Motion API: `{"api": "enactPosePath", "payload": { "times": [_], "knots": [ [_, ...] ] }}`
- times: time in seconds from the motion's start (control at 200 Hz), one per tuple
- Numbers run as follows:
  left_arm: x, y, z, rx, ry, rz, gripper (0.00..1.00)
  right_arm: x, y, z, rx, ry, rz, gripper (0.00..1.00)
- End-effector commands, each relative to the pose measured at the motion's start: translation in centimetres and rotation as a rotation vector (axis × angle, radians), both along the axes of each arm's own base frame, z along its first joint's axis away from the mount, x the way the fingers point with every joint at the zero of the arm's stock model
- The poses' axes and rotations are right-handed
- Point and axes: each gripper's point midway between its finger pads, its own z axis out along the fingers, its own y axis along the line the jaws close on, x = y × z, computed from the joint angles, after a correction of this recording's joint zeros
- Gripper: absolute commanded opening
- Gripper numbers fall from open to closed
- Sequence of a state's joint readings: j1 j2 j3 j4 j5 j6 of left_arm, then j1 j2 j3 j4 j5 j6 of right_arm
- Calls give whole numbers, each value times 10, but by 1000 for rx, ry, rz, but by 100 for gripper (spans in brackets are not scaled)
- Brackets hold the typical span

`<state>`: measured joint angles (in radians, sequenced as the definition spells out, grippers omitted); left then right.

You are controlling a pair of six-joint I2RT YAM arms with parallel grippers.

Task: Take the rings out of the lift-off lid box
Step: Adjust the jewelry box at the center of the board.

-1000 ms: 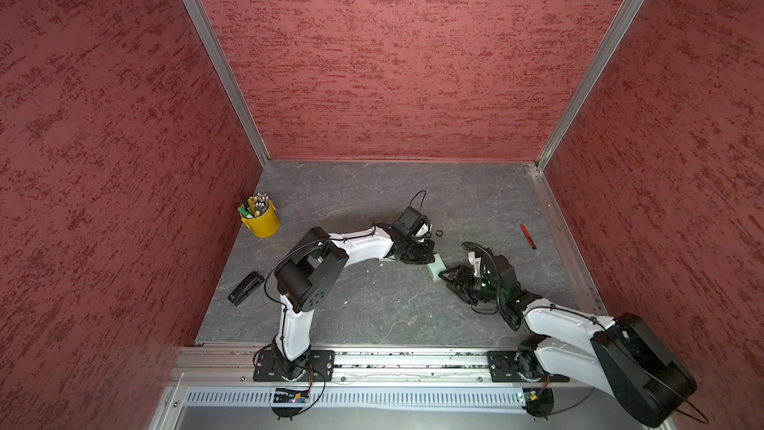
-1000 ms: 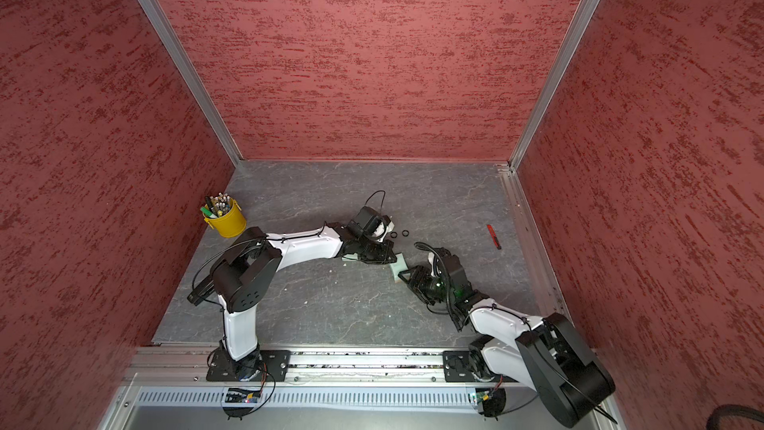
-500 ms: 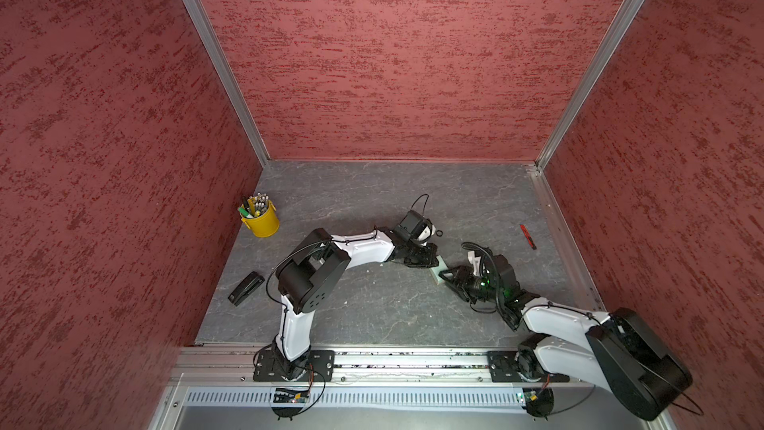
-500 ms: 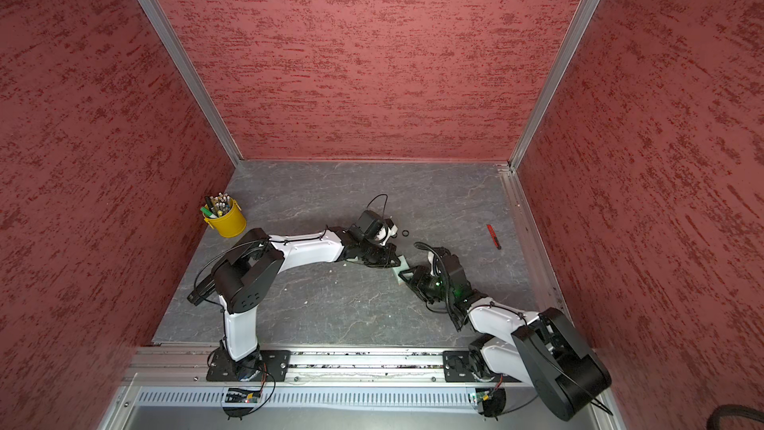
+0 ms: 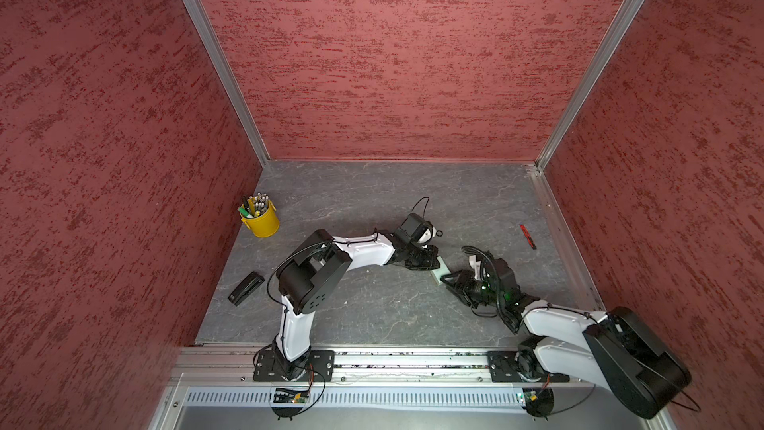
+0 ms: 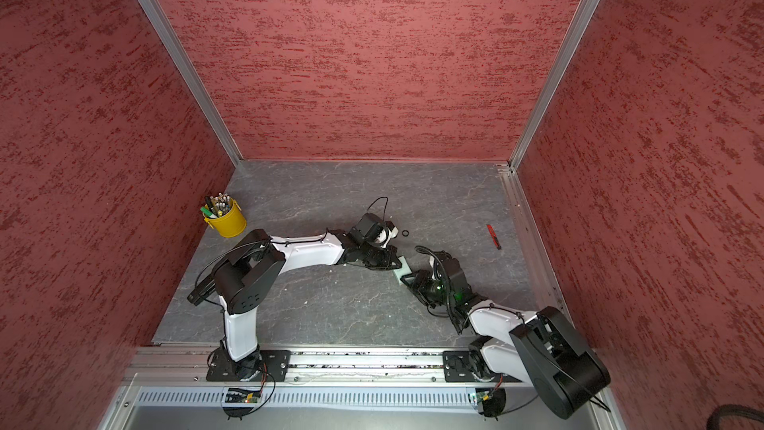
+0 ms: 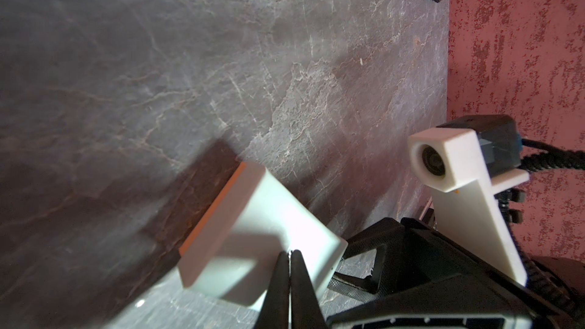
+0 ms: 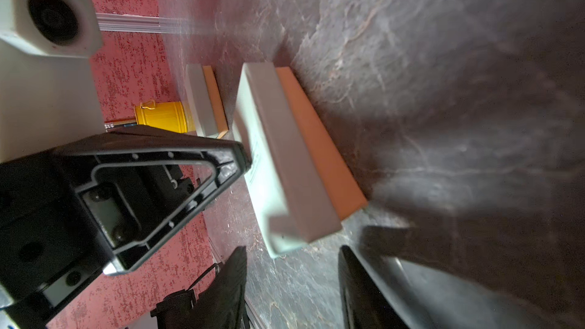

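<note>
Evidently the task is judged only partly done. On the table (image 5: 372, 192), right of its middle, the mint box (image 5: 438, 274) is set. The left gripper (image 7: 289, 253) is pressed together above it, and the right gripper (image 8: 292, 261) is held apart at its corner. One ring (image 6: 405, 233) is laid out toward the far edge, while others are hidden.

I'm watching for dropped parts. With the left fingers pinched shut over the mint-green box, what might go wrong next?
1. The right gripper is open and not gripping the mint-green box, so the box may slide or tip when the left gripper pulls away.
2. A black ring lies loose on the table close to the left gripper; it could be swept away.
</note>
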<state>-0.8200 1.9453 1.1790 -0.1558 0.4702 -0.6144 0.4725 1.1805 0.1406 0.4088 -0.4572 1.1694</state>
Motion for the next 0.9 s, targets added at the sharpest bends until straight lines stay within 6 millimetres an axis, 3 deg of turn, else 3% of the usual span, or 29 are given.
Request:
{"api": "enactPosePath", "payload": {
  "times": [0.0,0.21,0.441,0.616,0.736,0.897],
  "knots": [
    [-14,14,-27,112,23,-10,7,5,-4,6,-93,-30,18,49],
    [-16,19,-32,230,-65,-38,7,19,-12,34,-222,-104,33,38],
    [-8,24,-34,234,-69,-24,7,17,-8,-2,-267,-50,96,29],
    [7,26,-34,218,-55,-31,10,22,-2,-2,-257,-63,116,29],
    [15,25,-22,192,-63,-36,11,28,1,9,-241,-87,109,32],
    [22,22,5,130,-58,-39,22,38,10,32,-212,-126,123,35]
  ]
}}
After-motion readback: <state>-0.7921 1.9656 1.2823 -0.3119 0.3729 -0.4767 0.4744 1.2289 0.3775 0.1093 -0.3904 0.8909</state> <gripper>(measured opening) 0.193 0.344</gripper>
